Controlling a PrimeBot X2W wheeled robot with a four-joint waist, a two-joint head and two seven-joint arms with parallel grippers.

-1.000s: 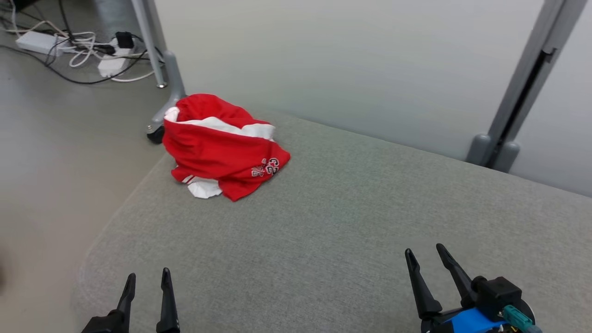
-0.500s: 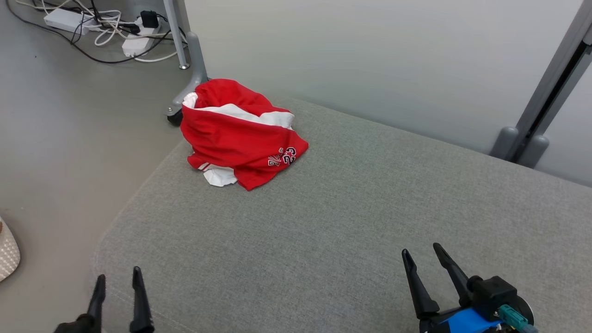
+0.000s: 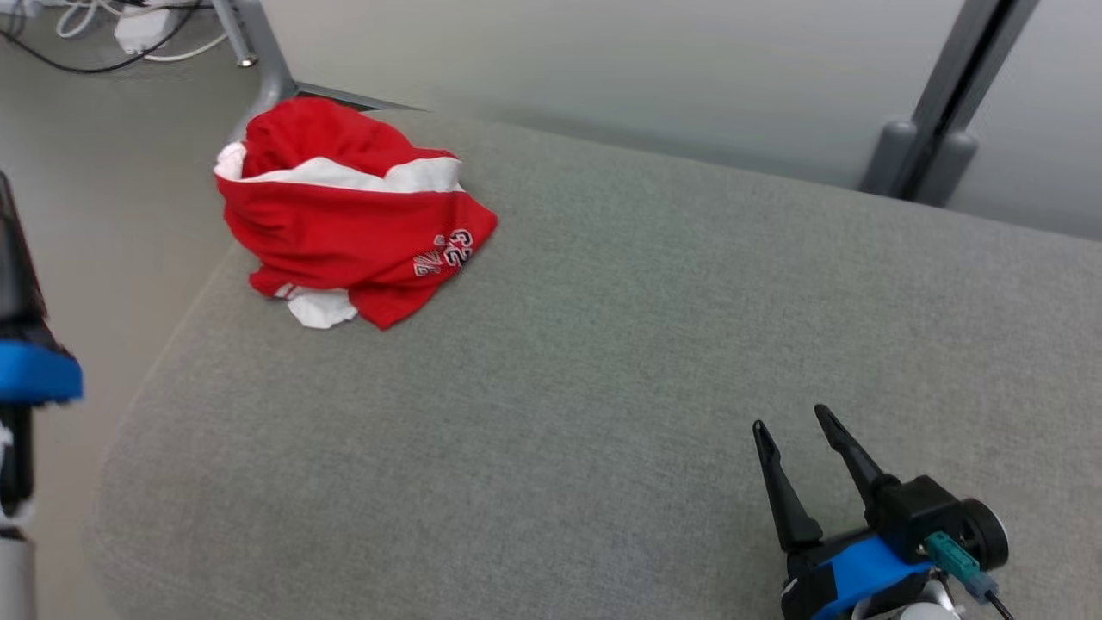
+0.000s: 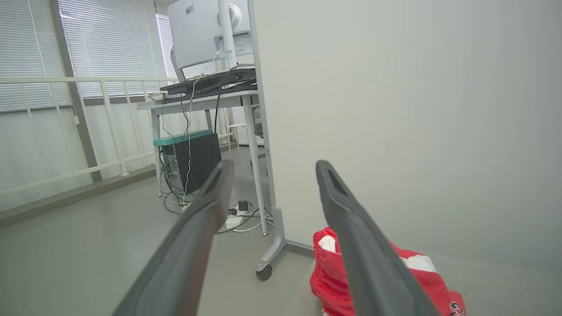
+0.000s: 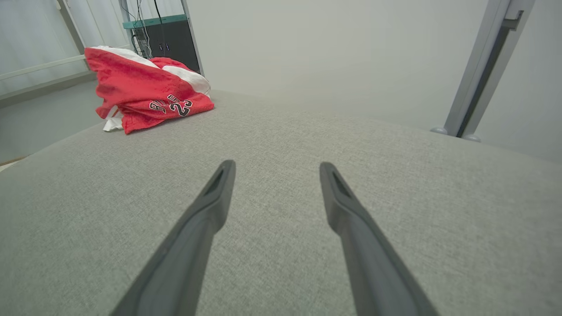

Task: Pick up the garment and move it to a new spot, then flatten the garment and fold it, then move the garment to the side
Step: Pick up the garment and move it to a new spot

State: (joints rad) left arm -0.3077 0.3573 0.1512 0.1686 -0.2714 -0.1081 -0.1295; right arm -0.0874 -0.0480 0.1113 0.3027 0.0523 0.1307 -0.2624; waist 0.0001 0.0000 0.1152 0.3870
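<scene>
The garment [image 3: 344, 215] is a crumpled red piece with white panels and a printed number. It lies bunched at the far left corner of the grey cushioned surface [image 3: 603, 344]. My right gripper [image 3: 790, 419] rests low over the near right part of the cushion, open and empty, well away from the garment [image 5: 145, 92]. In its own wrist view the right gripper [image 5: 274, 169] points across bare fabric. My left gripper [image 4: 272, 166] is open and empty, held in the air to the left of the garment [image 4: 327, 274]. The left arm [image 3: 30, 375] stands at the head view's left edge.
A pale partition wall [image 3: 603, 52] runs behind the cushion, with a grey post [image 3: 938, 112] at the right and a wheeled foot [image 4: 263, 272] by the garment. Cables and power strips [image 3: 138, 21] lie on the floor. A desk with a computer [image 4: 193, 158] stands beyond.
The head camera has shifted, so the whole picture slid. My left gripper has risen from the near edge of the cushion and gone off to the left. The garment stays put, and my right gripper has come down a little.
</scene>
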